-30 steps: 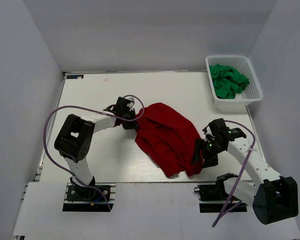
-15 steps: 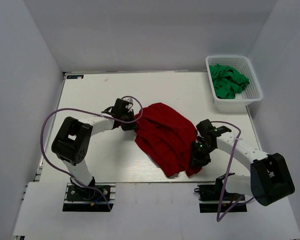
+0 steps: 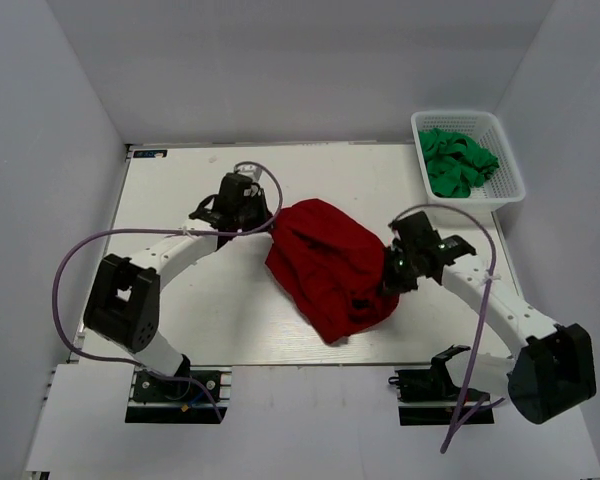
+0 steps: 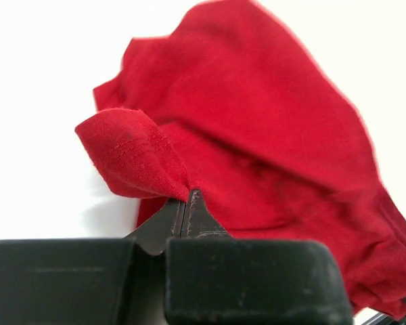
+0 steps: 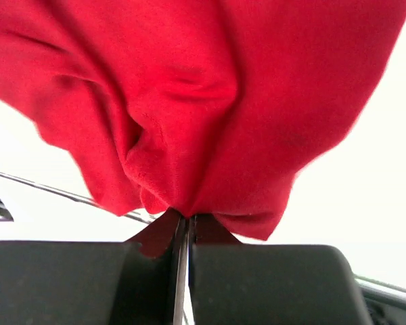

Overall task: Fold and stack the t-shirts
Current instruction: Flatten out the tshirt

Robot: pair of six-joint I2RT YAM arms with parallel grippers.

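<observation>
A deep red t-shirt (image 3: 328,265) hangs bunched between both arms over the middle of the table. My left gripper (image 3: 265,222) is shut on its upper left edge; in the left wrist view a hemmed fold of the red t-shirt (image 4: 132,159) curls over the left gripper (image 4: 187,195). At the cloth's right side my right gripper (image 3: 388,282) is shut on it, and in the right wrist view the red t-shirt (image 5: 196,101) drapes away from the right gripper (image 5: 188,217). Green t-shirts (image 3: 458,161) lie crumpled in the basket.
A white lattice basket (image 3: 510,190) stands at the table's far right corner. Purple cables loop off both arms. White walls close in the table on the left, back and right.
The right gripper closed on the red t-shirt's right side and moved up and away from the near edge. The left gripper carried its edge toward the back. The cloth is more bunched.
</observation>
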